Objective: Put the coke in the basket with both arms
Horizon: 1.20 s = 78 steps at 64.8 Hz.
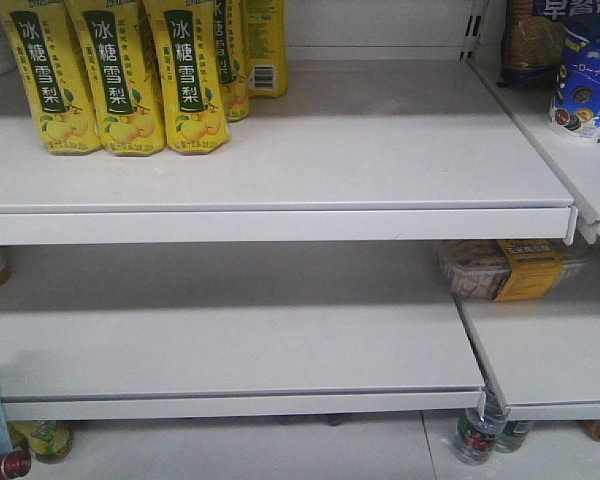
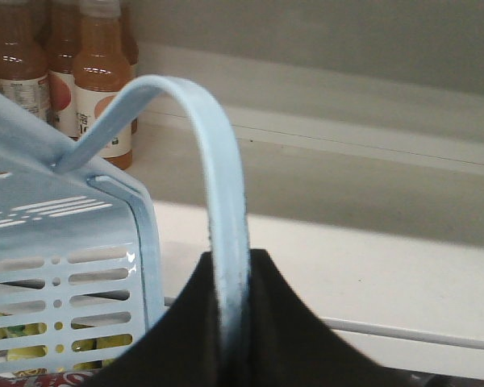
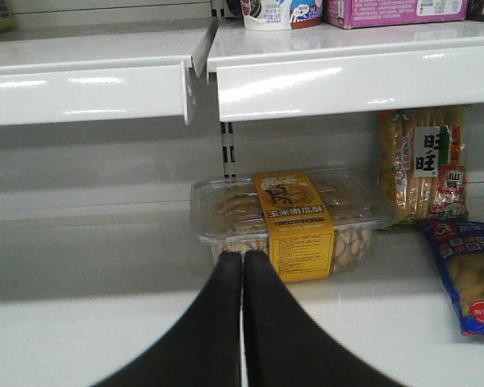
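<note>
Handle retention is the left arm's function at this moment: the left gripper [image 2: 230, 322] is clamped on one loop handle [image 2: 218, 185] of the basket [image 2: 64, 266], so the basket hangs where it can receive a bottle. Packaged goods show through the basket's slotted side; their identity cannot be determined. The right gripper [image 3: 243, 322] carries nothing, its jaws pressed together with tips touching, and points toward a clear snack box [image 3: 294, 218] on a white shelf [image 3: 105, 322]. What is likely the coke shows low by the basket; whether it lies in the basket cannot be told. Judged from this, the right arm is free for the pick.
</note>
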Tool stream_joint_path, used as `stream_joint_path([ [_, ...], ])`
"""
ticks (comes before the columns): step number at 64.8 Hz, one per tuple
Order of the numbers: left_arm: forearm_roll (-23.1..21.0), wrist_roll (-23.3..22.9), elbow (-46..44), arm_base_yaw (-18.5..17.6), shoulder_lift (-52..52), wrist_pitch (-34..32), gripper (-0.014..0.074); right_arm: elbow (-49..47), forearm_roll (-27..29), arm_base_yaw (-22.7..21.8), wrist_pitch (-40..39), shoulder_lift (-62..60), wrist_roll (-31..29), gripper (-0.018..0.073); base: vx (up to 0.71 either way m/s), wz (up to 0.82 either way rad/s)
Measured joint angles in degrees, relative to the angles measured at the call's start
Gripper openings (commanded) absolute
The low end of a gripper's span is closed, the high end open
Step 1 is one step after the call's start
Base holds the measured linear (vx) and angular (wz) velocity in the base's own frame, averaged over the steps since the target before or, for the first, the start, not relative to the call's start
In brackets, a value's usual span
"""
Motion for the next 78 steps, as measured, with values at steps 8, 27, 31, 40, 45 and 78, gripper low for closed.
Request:
stream_joint_path([
  [8,-5.0,7.0,0.0,1.9,0.0,-0.2,-0.0006,0.0,0.0,0.0,0.0,0.0,0.0,-0.0010,0.00,0.00],
  [27,-8.9,16.2,0.0,3.2,0.0,-4.5,-0.0006,0.0,0.0,0.0,0.0,0.0,-0.1,-0.0010,0.00,0.00],
  [31,-8.9,16.3,0.0,3.2,0.0,-5.3,-0.0006,0.0,0.0,0.0,0.0,0.0,-0.1,-0.0010,0.00,0.00],
  [40,-9.0,16.6,0.0,3.2,0.0,-6.0,-0.0006,0.0,0.0,0.0,0.0,0.0,-0.1,-0.0010,0.00,0.00],
  [45,-9.1,16.7,0.0,3.1,0.0,-6.0,-0.0006,0.0,0.0,0.0,0.0,0.0,-0.1,-0.0010,0.00,0.00],
  [78,-8.9,16.7,0.0,-1.5,0.0,-5.9,-0.0006,0.0,0.0,0.0,0.0,0.0,-0.1,-0.0010,0.00,0.00],
])
